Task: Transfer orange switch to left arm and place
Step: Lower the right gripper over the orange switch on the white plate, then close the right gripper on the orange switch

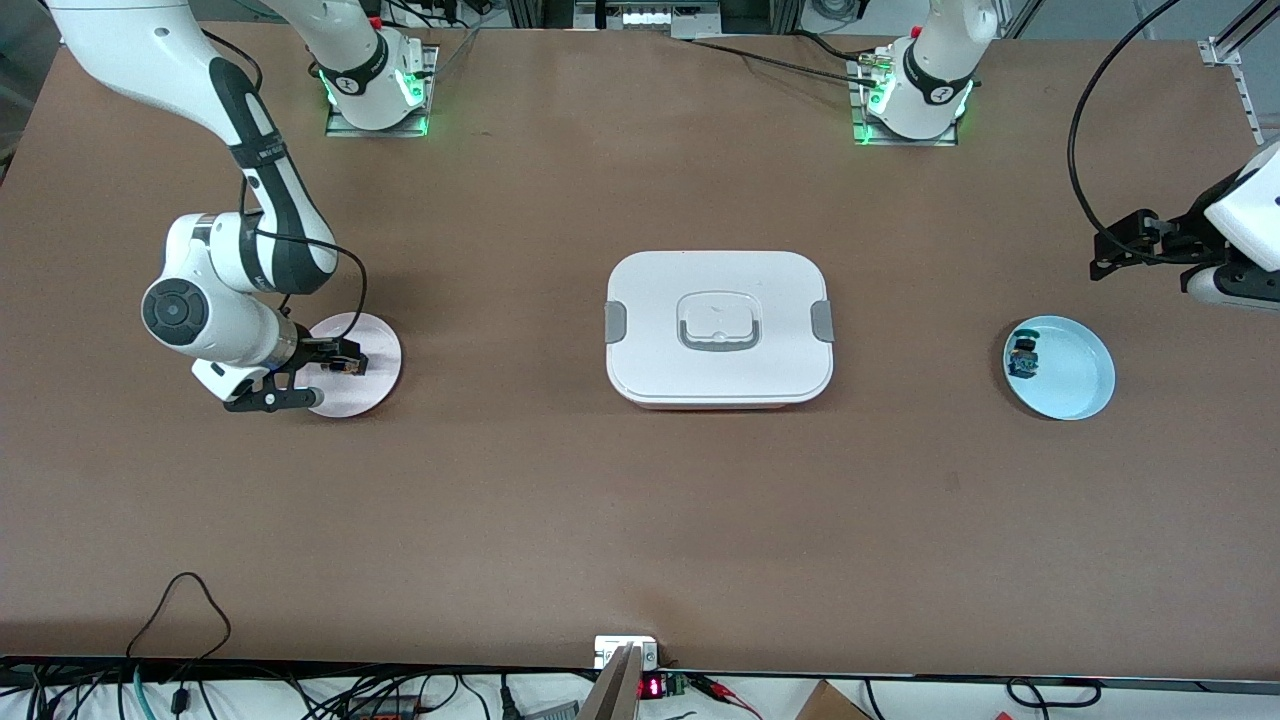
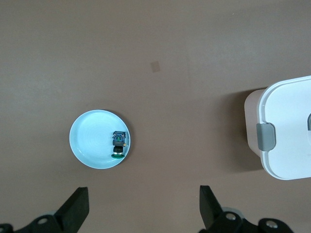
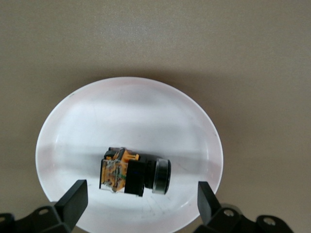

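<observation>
The orange switch [image 3: 133, 171] lies on its side on a pale pink plate [image 3: 129, 111], orange body at one end and black round end at the other. My right gripper [image 3: 141, 204] hangs low over that plate [image 1: 375, 345] at the right arm's end of the table. It is open, one finger on each side of the switch [image 1: 350, 363], touching nothing. The white lidded box [image 1: 718, 328] stands at the table's middle. My left gripper [image 1: 1120, 245] waits open and empty in the air at the left arm's end, over bare table.
A light blue plate [image 1: 1060, 368] holds a blue-bodied switch [image 1: 1024, 358] at the left arm's end; the left wrist view shows this plate [image 2: 92, 138], its switch [image 2: 119, 144] and a corner of the box [image 2: 289, 128]. Brown tabletop lies between the plates and the box.
</observation>
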Available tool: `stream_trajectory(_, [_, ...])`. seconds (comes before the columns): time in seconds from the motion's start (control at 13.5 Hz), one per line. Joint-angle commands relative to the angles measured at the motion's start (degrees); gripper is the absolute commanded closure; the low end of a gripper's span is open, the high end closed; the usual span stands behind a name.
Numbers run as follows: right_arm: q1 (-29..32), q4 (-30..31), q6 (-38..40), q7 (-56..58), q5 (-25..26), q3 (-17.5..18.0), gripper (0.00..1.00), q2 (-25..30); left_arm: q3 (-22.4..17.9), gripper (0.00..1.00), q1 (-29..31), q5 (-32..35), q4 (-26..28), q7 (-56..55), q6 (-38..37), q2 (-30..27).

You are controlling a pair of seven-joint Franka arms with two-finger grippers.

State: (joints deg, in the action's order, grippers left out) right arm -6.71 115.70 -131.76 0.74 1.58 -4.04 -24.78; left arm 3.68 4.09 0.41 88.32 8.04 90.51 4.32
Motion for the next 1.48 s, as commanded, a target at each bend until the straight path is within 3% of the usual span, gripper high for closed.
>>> stream_trajectory(0.0, [-0.5,0.49,-1.48,-0.92,-0.62,0.0,0.0,-0.44,-0.08,0.0,-0.23,1.43,-1.75,-0.48,-0.6,0.87])
stream_trajectory(1.4, [-0.94,3.39,-6.75,-1.27,-0.62,0.0,0.0,-3.69,0.01,0.0,-0.4,1.43,-1.75,-0.48,-0.6,0.87])
